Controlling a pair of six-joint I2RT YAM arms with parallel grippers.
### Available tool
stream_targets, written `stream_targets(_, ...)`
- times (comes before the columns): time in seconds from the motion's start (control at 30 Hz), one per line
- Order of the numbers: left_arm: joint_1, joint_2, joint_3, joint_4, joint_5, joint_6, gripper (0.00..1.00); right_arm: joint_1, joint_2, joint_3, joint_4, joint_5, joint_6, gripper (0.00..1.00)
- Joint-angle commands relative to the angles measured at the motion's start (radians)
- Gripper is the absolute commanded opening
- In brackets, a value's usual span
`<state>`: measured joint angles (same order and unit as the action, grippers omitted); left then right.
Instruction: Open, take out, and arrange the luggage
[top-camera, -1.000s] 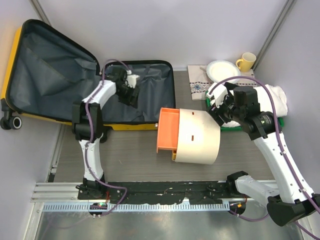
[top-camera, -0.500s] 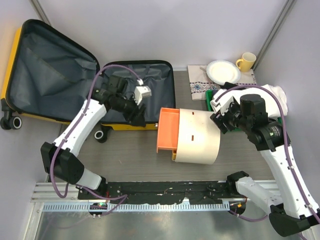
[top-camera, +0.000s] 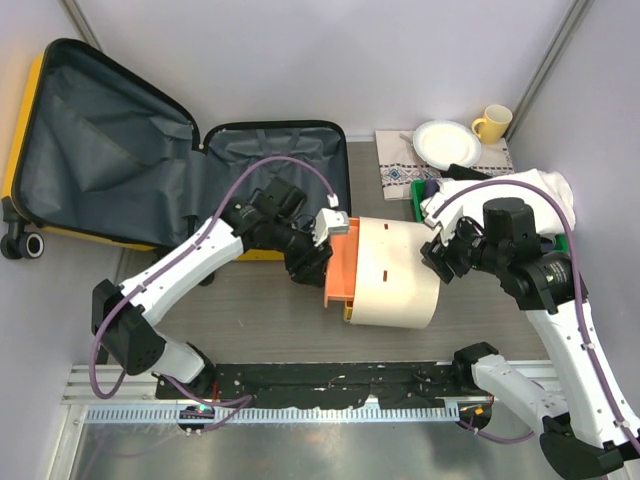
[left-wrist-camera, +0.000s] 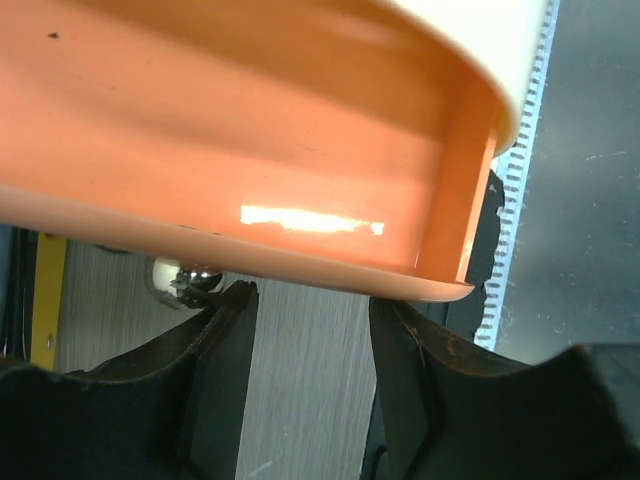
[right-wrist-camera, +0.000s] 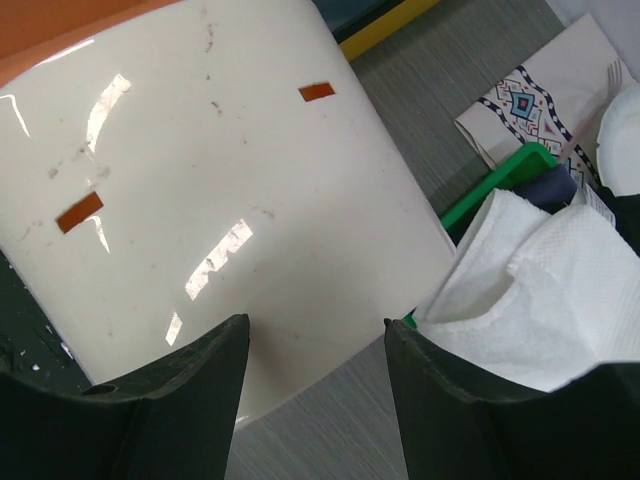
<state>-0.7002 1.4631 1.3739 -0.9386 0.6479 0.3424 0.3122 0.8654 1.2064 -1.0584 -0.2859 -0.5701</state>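
The left claw (left-wrist-camera: 305, 325) has been moved from luggage (top-camera: 100, 130) to cylinder (top-camera: 400, 272) for arranging, the right claw (right-wrist-camera: 315, 350) opposite, both open, empty.

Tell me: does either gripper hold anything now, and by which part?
Nothing is held: the left gripper open at the cylinder's orange end, the right gripper open at its cream wall.

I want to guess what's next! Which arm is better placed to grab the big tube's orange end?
Probably the left. The left gripper is open right at the orange end of the tube; the right gripper, also open, faces the cream side.
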Motion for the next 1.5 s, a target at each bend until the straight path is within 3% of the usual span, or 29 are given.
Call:
stream_targets(0.0, -0.05, 0.031, 0.037, 0.138, -0.03, -0.036, 0.53, 0.004, 0.057, -0.105, -0.203, -0.004, -0.033, 0.63)
stream_targets(0.13, -0.055, 0.057, 0.047, 0.19, -0.022, -0.04, 0.55, 0.005, 0.055, -0.154, -0.186, -0.027, -0.039, 0.61)
stream_targets(0.33, -0.082, 0.117, 0.077, 0.242, 0.079, 0.07, 0.58, 0.005, 0.052, -0.179, -0.176, -0.019, -0.048, 0.61)
stream_targets(0.7, -0.114, 0.198, 0.168, 0.17, -0.017, 0.133, 0.58, 0.007, 0.052, -0.179, -0.17, -0.012, -0.048, 0.6)
stream_targets(0.87, -0.024, 0.073, 0.03, 0.152, 0.019, 0.161, 0.56, 0.007, 0.047, -0.186, -0.163, -0.004, -0.048, 0.6)
stream_targets(1.0, -0.018, 0.043, -0.079, 0.178, 0.013, 0.198, 0.56, 0.007, 0.043, -0.188, -0.161, 0.001, -0.047, 0.6)
stream_targets(1.2, -0.019, 0.097, -0.122, 0.401, 0.084, 0.012, 0.56, 0.008, 0.046, -0.191, -0.161, 0.002, -0.048, 0.6)
stream_targets(1.3, -0.021, 0.091, -0.195, 0.683, 0.091, -0.175, 0.57, 0.005, 0.049, -0.189, -0.153, 0.004, -0.051, 0.61)
stream_targets(1.47, -0.033, 0.082, -0.251, 0.863, 0.108, -0.402, 0.58, 0.007, 0.053, -0.18, -0.155, -0.004, -0.051, 0.6)
